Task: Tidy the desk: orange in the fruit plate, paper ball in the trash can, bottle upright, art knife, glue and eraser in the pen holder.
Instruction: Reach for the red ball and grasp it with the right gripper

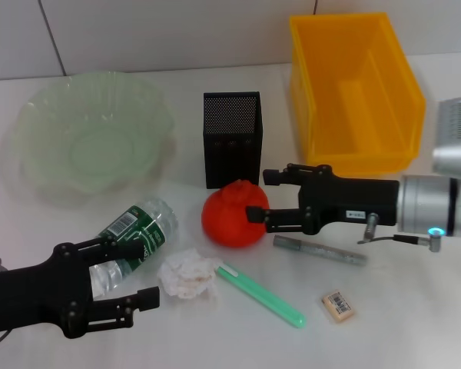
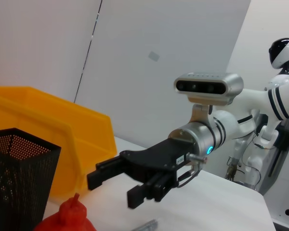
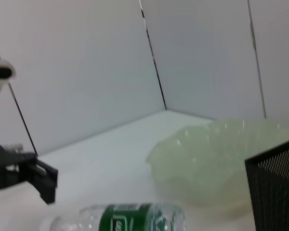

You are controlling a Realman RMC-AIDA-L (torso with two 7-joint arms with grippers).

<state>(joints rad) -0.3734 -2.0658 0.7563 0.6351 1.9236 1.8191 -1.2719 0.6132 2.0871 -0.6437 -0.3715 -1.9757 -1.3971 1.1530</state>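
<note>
Left end effector (image 1: pixel 131 278): fingers apart, empty, raised over near surface (image 1: pixel 415 338) edge. Bottle (image 1: pixel 131 238) on its side just beyond, long axis diagonal, well below upper finger. Paper ball (image 1: pixel 188 275) just beside.

Right end effector (image 1: pixel 266 197): fingers apart, bracketing right flank of orange (image 1: pixel 233 214); contact not confirmed. Fruit plate (image 1: pixel 92 134) far left.

Left wrist view alone shows right finger gap; right wrist view shows bottle, plate, part of pen holder and left fingers.

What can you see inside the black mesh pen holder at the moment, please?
From the head view, the pen holder shows only dark mesh walls inside, with no tool sticking out above its rim. Its bottom is hidden by the front wall, so I cannot confirm it is empty.
</note>
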